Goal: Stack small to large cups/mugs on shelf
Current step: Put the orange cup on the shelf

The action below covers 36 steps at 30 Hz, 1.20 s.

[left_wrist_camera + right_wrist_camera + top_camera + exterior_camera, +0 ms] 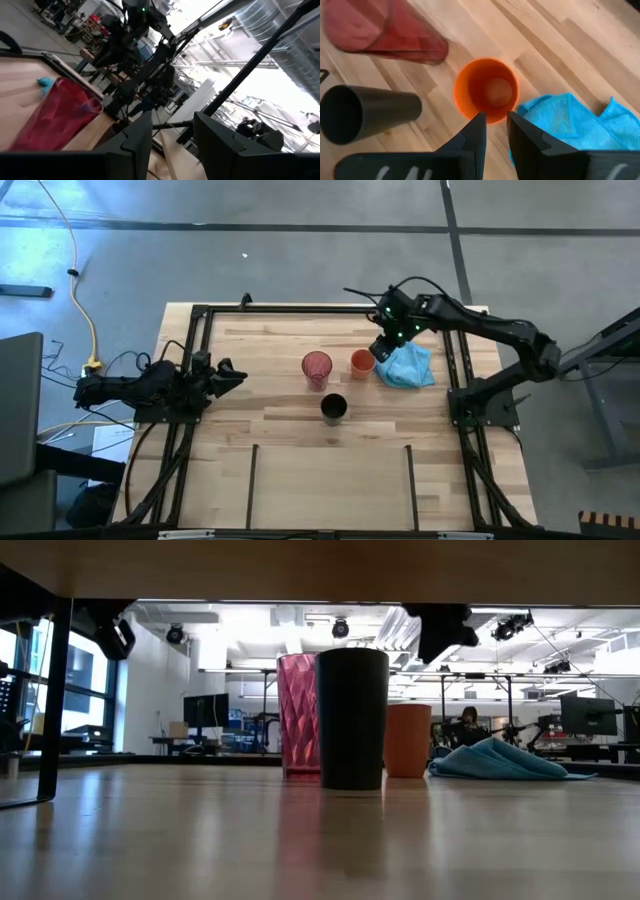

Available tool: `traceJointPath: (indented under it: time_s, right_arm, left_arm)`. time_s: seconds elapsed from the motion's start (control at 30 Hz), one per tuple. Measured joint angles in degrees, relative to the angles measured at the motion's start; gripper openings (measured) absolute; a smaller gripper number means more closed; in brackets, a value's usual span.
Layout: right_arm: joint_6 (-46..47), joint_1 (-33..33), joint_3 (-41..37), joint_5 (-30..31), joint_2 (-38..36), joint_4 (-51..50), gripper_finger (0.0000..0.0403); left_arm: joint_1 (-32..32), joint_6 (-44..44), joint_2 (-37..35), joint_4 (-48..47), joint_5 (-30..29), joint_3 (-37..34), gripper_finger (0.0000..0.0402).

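Three cups stand upright on their bases mid-table: a red-pink cup point(317, 367), an orange cup point(361, 362) to its right, and a black cup point(334, 408) nearer the front. My right gripper point(495, 131) hangs above the orange cup point(486, 91), slanting down, its fingers narrowly open and empty. It also shows high above the orange cup point(408, 740) in the low view point(442, 635). My left gripper point(228, 376) waits open at the table's left. The shelf point(330, 490) is the plank strip at the near edge.
A light blue cloth point(407, 366) lies crumpled just right of the orange cup, under my right arm. Two thin black bars point(250, 480) point(410, 480) divide the near strip. A black frame point(300, 308) runs round the table's edges.
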Motion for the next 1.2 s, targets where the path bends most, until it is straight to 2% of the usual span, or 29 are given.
traceJointPath:
  time_s: [0.23,0.43,0.6,1.2]
  right_arm:
    - [0.11,-0.59,0.0,-2.84,3.76,2.52,0.0105]
    - [0.13,-0.59,0.0,-0.25,5.98,2.79,0.0133]
    - [-2.82,-0.59,0.0,2.42,7.23,3.45,0.0135]
    - [-4.68,-0.52,0.0,2.72,12.65,3.35,0.0135]
  left_arm:
    - [0.0,-0.11,0.0,-0.01,-0.41,0.0,0.0134]
    - [-0.01,0.1,0.0,-0.07,-1.29,0.0,0.0134]
    - [-0.01,0.12,0.0,-0.13,-1.29,0.0,0.0134]
    - [0.0,0.03,0.0,-0.14,-1.29,0.0,0.0134]
